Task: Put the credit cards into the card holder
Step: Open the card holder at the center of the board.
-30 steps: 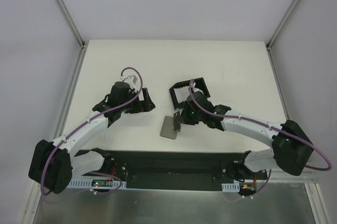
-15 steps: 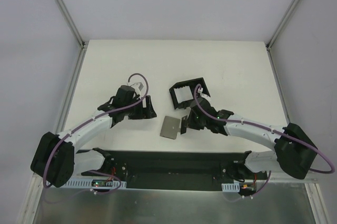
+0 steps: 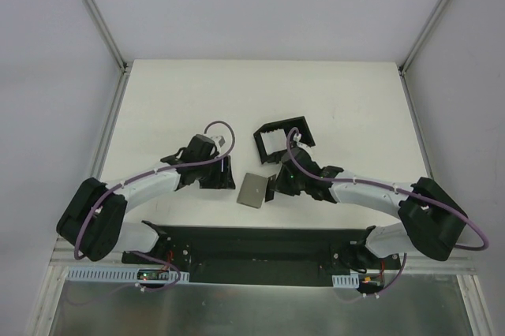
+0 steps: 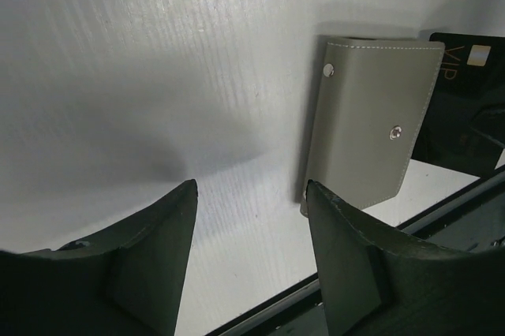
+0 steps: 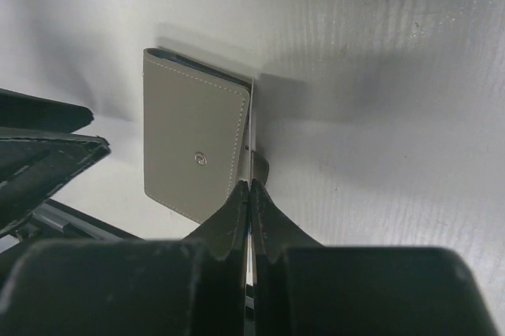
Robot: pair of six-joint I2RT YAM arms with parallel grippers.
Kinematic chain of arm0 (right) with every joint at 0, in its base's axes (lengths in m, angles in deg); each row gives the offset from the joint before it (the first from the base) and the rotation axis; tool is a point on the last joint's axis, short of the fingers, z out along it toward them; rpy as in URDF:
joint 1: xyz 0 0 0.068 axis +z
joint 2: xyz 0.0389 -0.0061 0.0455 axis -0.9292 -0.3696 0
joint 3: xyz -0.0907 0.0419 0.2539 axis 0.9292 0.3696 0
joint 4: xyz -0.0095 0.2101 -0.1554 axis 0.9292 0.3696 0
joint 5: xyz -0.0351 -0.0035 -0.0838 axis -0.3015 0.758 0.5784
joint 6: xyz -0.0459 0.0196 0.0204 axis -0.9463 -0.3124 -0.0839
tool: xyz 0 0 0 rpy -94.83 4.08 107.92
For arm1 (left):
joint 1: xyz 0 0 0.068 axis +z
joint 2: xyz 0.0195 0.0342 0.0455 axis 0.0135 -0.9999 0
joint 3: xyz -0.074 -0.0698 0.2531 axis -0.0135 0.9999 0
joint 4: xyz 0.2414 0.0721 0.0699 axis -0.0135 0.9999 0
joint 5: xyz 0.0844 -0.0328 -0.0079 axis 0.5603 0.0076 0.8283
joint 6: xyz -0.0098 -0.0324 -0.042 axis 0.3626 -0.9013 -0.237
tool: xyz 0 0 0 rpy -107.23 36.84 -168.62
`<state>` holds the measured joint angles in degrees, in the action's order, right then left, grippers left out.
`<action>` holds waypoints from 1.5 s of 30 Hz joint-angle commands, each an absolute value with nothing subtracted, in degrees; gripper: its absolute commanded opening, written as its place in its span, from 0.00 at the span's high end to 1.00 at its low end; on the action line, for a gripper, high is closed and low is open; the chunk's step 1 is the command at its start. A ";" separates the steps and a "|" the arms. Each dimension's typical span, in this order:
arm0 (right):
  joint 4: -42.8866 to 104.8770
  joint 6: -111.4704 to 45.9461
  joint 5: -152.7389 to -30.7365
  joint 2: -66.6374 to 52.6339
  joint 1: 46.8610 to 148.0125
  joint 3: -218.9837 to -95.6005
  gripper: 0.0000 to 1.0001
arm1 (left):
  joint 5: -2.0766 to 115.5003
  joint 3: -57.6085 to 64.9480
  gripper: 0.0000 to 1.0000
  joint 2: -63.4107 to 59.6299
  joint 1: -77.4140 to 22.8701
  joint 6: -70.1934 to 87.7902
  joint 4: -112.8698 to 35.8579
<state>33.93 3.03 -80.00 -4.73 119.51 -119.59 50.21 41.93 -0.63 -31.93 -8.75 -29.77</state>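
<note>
- Pinching a thin, dark, rectangular credit card (image 4: 461, 87) by its two faces, with the right gripper (image 5: 249, 192) closed all the way onto the near end of it.
- Shows that card in the right wrist view as a pale edge-on line running straight away from the fingertips, and in the left wrist view as a dark face with faint "VIP" lettering and a light chip near one corner.
- Has the card on edge or steeply tilted, just beside one long side of a flat grey wallet with metal snaps (image 4: 371, 127); cannot tell whether card and wallet touch, or whether the card's edge reaches the tabletop.
- Shows the black plastic open-topped rectangular box just beyond the right arm's wrist, apart from the card, set askew with its open side up.
- Shows the left gripper (image 4: 251, 188) low over the tabletop on the wallet's other side, near it but not touching, fingers partway apart with only bare surface between them and nothing in their hold.
- Rests wallet and box alike on a plain white table (image 3: 355, 107).
</note>
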 commanded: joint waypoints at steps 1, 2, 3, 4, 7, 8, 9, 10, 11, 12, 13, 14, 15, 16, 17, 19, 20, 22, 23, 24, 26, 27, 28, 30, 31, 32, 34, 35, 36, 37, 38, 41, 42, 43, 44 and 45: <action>30.66 3.14 -81.02 -3.97 119.99 -119.89 1.00 | 49.16 41.83 0.44 -3.64 -33.29 -8.71 -29.81; 30.75 2.96 -81.19 -3.88 119.99 -120.15 1.00 | 48.80 41.56 0.44 -4.44 -33.47 -8.71 -29.98; 30.66 2.79 -81.46 -4.05 119.90 -120.42 1.00 | 48.54 41.39 0.45 -5.05 -33.64 -8.71 -30.16; 30.66 2.79 -81.90 -4.40 119.99 -120.68 1.00 | 48.28 41.21 0.46 -5.84 -33.82 -8.63 -30.25; 30.66 2.70 -82.87 -4.76 120.16 -121.21 0.99 | 48.01 41.03 0.50 -6.82 -34.17 -8.89 -30.60; 30.66 2.61 -82.69 -4.50 120.34 -121.56 1.00 | 48.01 40.95 0.50 -6.73 -34.17 -8.98 -30.60; 30.66 2.44 -82.52 -4.15 120.52 -121.65 1.00 | 48.01 40.95 0.50 -6.38 -34.17 -9.06 -30.69; 30.66 2.09 -82.43 -3.88 120.60 -121.82 1.00 | 48.01 40.95 0.50 -5.85 -34.26 -9.15 -30.69; 30.66 1.82 -82.60 -3.62 120.69 -122.00 1.00 | 48.10 40.86 0.49 -5.33 -34.26 -9.07 -30.69; 30.66 1.82 -82.78 -3.44 120.69 -122.17 1.00 | 48.10 40.68 0.48 -4.71 -34.26 -8.89 -30.69; 29.10 1.82 -82.95 -3.09 120.78 -122.26 1.00 | 48.10 40.42 0.47 -4.36 -34.17 -8.80 -30.60; 28.56 1.82 -83.39 -2.83 120.78 -122.18 1.00 | 48.01 40.24 0.46 -3.57 -34.26 -8.98 -30.69; 27.86 1.91 -83.48 -2.39 120.95 -122.00 1.00 | 47.75 40.16 0.46 -2.61 -34.26 -9.59 -30.69; 27.50 2.08 -83.48 -2.04 121.13 -121.91 1.00 | 47.75 40.07 0.44 -1.81 -34.26 -9.85 -30.78; 27.33 2.08 -83.48 -1.95 121.31 -121.91 1.00 | 47.49 39.81 0.42 -1.20 -34.17 -9.77 -30.69; 27.24 2.52 -83.48 -1.60 121.66 -121.91 1.00 | 46.70 39.19 0.36 -0.06 -34.17 -9.59 -30.43; 26.89 2.70 -83.48 -1.59 121.75 -121.82 1.00 | 46.60 39.19 0.35 0.65 -34.17 -10.03 -30.43; 26.10 3.22 -83.48 -1.51 122.01 -121.82 1.00 | 46.26 38.75 0.33 1.62 -34.26 -10.29 -30.43; 25.75 3.31 -83.48 -1.68 122.01 -121.74 0.99 | 45.99 38.49 0.33 1.80 -34.17 -10.12 -30.34; 25.57 3.49 -85.40 -1.77 122.10 -121.65 1.00 | 45.38 38.31 0.32 2.49 -34.17 -10.21 -30.25; 24.78 3.84 -85.85 -1.86 122.27 -121.56 1.00 | 44.76 38.22 0.29 3.81 -34.17 -10.91 -30.34; 24.17 3.93 -85.94 -1.95 122.27 -121.39 1.00 | 44.24 38.05 0.27 4.43 -34.26 -10.91 -30.34; 23.72 4.28 -86.29 -2.03 122.36 -121.30 1.00 | 43.80 37.78 0.26 4.78 -34.26 -10.74 -30.34; 21.71 4.98 -87.34 -2.38 122.36 -120.95 1.00 | 43.35 37.26 0.24 4.78 -34.17 -10.47 -30.42; 20.92 5.59 -87.78 -2.65 122.45 -120.68 1.00 | 42.92 37.08 0.24 4.52 -34.17 -10.38 -30.34; 19.78 6.12 -88.31 -2.82 122.54 -120.42 1.00 | 42.56 36.91 0.24 4.26 -34.17 -10.47 -30.34; 18.45 6.83 -89.02 -3.17 122.63 -120.33 1.00 | 42.47 36.90 0.23 4.08 -34.17 -10.73 -30.42; 18.45 6.74 -89.19 -3.44 122.63 -120.50 0.99 | 42.47 36.99 0.23 3.91 -34.26 -10.82 -30.43; 18.19 6.92 -89.37 -3.61 122.71 -120.51 1.00 | 42.47 37.08 0.23 3.99 -34.17 -10.91 -30.51; 18.10 7.09 -89.37 -3.88 122.89 -120.51 1.00 | 42.39 37.08 0.22 4.08 -34.17 -10.82 -30.69; 17.66 7.35 -89.54 -4.05 122.89 -120.51 1.00 | 42.30 37.08 0.22 4.08 -34.17 -10.82 -30.69; 16.60 7.71 -90.16 -5.19 122.98 -120.33 1.00 | 41.95 37.34 0.21 4.34 -34.26 -10.82 -31.39; 16.17 7.97 -90.60 -5.81 123.06 -120.50 0.99 | 41.77 37.34 0.21 4.26 -34.26 -10.74 -31.65; 15.64 8.15 -90.95 -6.25 123.15 -120.68 1.00 | 41.68 37.43 0.21 3.91 -34.26 -10.74 -31.83; 14.94 8.32 -91.13 -6.69 123.15 -120.68 1.00 | 41.60 37.60 0.20 3.73 -34.26 -10.74 -31.92; 14.15 8.58 -91.48 -7.13 123.15 -120.59 1.00 | 41.59 37.61 0.21 3.47 -34.26 -10.82 -32.18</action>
